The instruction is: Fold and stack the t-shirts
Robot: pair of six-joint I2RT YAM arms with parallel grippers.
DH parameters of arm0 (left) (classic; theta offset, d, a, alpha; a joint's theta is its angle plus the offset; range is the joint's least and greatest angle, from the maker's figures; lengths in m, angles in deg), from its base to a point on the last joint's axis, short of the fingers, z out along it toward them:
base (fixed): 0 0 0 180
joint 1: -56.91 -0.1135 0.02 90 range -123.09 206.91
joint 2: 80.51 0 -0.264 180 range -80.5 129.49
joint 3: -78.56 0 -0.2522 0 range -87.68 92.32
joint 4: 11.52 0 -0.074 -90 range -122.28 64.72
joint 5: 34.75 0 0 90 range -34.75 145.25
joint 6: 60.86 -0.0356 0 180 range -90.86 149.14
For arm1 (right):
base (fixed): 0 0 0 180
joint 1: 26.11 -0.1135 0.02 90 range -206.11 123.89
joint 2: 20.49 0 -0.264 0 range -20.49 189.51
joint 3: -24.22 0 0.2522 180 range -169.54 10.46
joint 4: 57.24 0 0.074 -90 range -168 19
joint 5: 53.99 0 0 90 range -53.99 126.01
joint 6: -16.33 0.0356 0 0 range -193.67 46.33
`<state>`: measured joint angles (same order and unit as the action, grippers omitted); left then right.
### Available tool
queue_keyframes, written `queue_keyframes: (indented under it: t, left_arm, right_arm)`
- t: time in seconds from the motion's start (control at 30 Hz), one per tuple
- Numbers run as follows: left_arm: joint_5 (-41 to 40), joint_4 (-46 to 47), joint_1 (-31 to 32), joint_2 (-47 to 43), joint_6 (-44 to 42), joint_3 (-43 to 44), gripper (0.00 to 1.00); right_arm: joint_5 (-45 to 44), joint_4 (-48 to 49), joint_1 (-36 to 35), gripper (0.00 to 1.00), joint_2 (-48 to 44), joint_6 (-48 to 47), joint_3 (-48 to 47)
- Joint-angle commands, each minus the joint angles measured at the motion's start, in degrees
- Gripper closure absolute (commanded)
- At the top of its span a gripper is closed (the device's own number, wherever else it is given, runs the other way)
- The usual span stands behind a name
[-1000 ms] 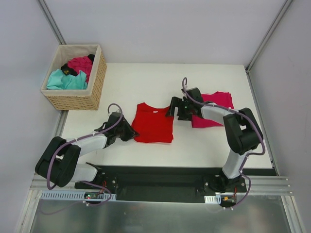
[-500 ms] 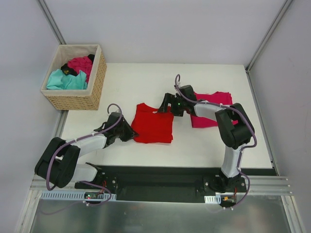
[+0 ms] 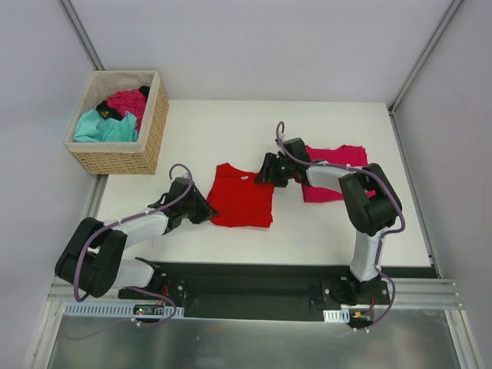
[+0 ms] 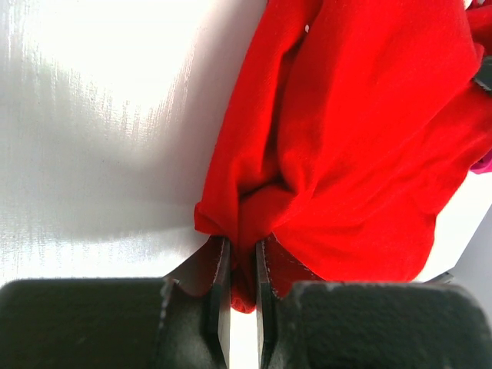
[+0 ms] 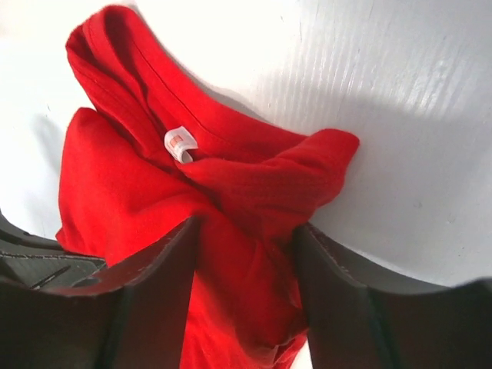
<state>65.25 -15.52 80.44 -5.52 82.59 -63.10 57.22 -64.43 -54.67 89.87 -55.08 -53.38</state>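
Red t-shirt (image 3: 244, 196): lies flat at centre, with the crimson t-shirt (image 3: 338, 163) to its right.
Left gripper (image 4: 241, 265): clamped on its near-left edge.
Right gripper (image 5: 246, 261): has swung left onto the far-right corner. Its jaws are narrowing round the cloth, but I cannot tell if the pinch is made.
Meaning: second hold is nearly set, so lifting the folded shirt to stack it can likely follow.

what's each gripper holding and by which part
Left gripper pinches the red t-shirt at its bunched side edge. Right gripper straddles its shoulder corner beside the collar; grip uncertain.
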Motion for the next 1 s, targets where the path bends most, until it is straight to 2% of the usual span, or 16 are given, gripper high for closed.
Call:
queue_keyframes:
  t: [0.0, 0.1, 0.17, 0.4, 0.7, 0.97]
  left_arm:
    - [-1.1, -4.6, -0.7, 0.9, -1.4, -0.9, 1.00]
    - [-1.3, -4.6, -0.7, 1.1, -1.6, -0.8, 1.00]
    - [-0.9, -4.6, -0.8, 1.1, -1.7, -0.8, 1.00]
    - [0.3, -5.2, -0.8, -1.7, -2.8, 1.2, 1.00]
    - [1.4, -11.3, 0.1, -4.1, -5.2, 15.2, 1.00]
    - [0.2, -13.3, 5.0, -2.6, -4.7, 24.7, 1.00]
  right_arm:
    - [-0.3, -3.7, -0.6, 0.58, 1.6, -0.3, 1.1]
    - [-0.3, -4.1, -0.6, 0.76, 1.8, -0.3, 0.9]
    - [-0.5, -4.6, -0.5, 0.99, 1.8, -0.4, 0.6]
    - [-1.9, -6.3, -1.2, 0.99, -1.8, -2.3, -1.0]
    - [-5.5, -15.7, -1.4, 0.99, -12.5, -5.5, -6.8]
    - [-7.8, -22.7, 1.2, 0.99, -18.5, -6.8, -12.5]
